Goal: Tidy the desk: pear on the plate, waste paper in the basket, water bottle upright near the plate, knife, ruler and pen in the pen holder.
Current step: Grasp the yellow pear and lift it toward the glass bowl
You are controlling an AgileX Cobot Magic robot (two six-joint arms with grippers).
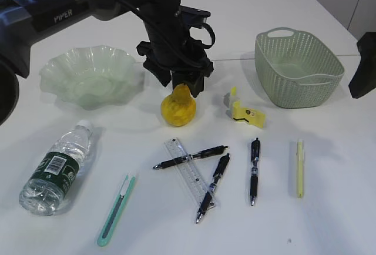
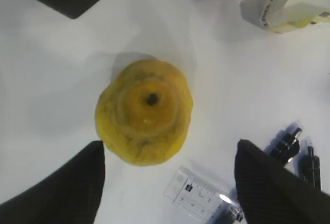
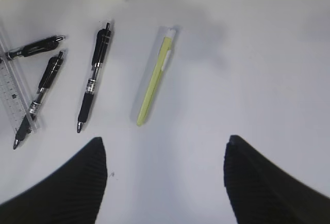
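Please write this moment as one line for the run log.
left gripper: fingers open, above pear | pear: on table, not on plate | right gripper: open, empty | bottle: lying down

The pear [image 1: 178, 106] under the black left gripper [image 1: 187, 83] is yellow with brownish mottling and a dark stem pit. The plate [image 1: 91, 76] is pale translucent green; the basket [image 1: 298, 67] is sage green with a woven perforated pattern. The waste paper [image 1: 242, 110] is yellow and grey. The water bottle [image 1: 56, 170] is clear with a dark green label. The knife [image 1: 116, 210] is teal. The ruler [image 1: 189, 173] is clear. Three pens [image 1: 254, 171] are black, one pen [image 1: 300, 168] pale yellow. The table [image 1: 329, 208] is white.
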